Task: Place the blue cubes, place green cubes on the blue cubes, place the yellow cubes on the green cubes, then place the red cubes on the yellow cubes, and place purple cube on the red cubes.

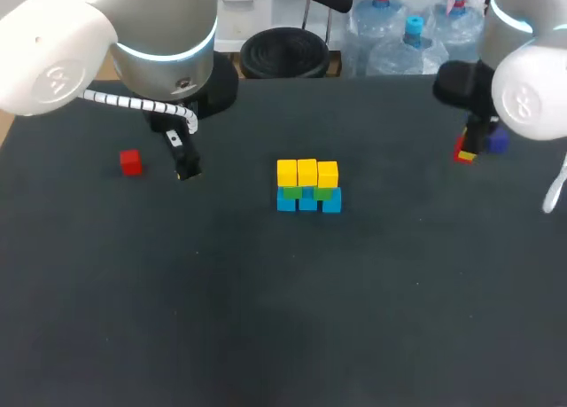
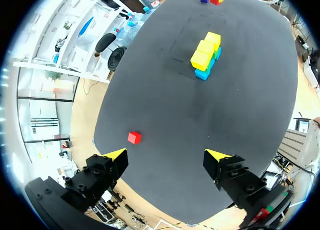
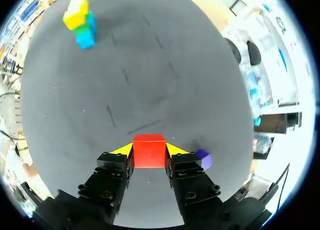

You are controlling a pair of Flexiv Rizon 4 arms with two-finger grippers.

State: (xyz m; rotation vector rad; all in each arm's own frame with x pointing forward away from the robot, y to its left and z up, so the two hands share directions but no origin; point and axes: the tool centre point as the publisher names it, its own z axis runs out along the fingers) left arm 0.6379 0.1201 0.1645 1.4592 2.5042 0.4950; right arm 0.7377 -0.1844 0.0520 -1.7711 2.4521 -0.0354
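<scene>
The cube stack (image 1: 307, 185) stands mid-table, three layers high: three blue cubes, two green across the gaps, three yellow on top. Well to its left lies a lone cube (image 1: 130, 162), just left of my left gripper (image 2: 166, 155). At the far right, my right gripper (image 3: 150, 149) pinches the clasped cube (image 3: 149, 156), with a spare cube (image 3: 204, 159) just right of it.

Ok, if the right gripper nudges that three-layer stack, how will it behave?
Likely to shed cubes: the stack is separate blue, green and yellow cubes three layers high, the middle layer only two cubes wide. The cubes look rigid and flat-faced, so they should slide or topple rather than roll. The red cube sits squarely in the right gripper.
</scene>
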